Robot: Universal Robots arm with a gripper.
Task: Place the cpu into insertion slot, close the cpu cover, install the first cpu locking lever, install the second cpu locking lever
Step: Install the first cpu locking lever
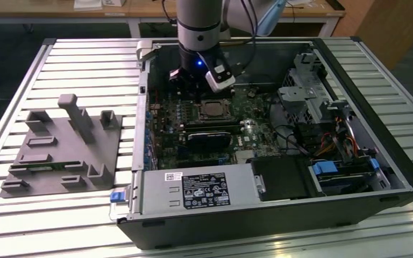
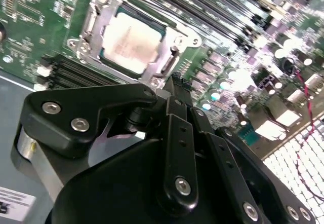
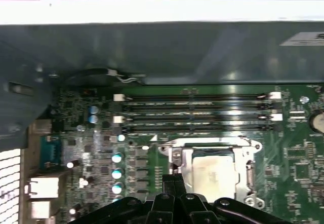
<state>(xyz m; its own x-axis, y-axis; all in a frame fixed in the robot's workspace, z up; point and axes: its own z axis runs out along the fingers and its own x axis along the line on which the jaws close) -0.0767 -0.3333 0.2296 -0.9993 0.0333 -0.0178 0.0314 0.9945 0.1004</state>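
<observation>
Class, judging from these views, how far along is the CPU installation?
Done: the cpu sits in the insertion slot, with the cpu cover lying flat over it. In hand: the gripper, fingers shut, is beside the cover's edge. Left: whether either locking lever is latched cannot be told.

The arm (image 1: 200, 24) drops near-vertically from above, its wrist turned straight down (a small blue light glows there). The black hand (image 1: 194, 90) hangs low; in both wrist views its slim fingers (image 2: 177, 127) (image 3: 169, 184) lie pressed together, gripping nothing.
</observation>
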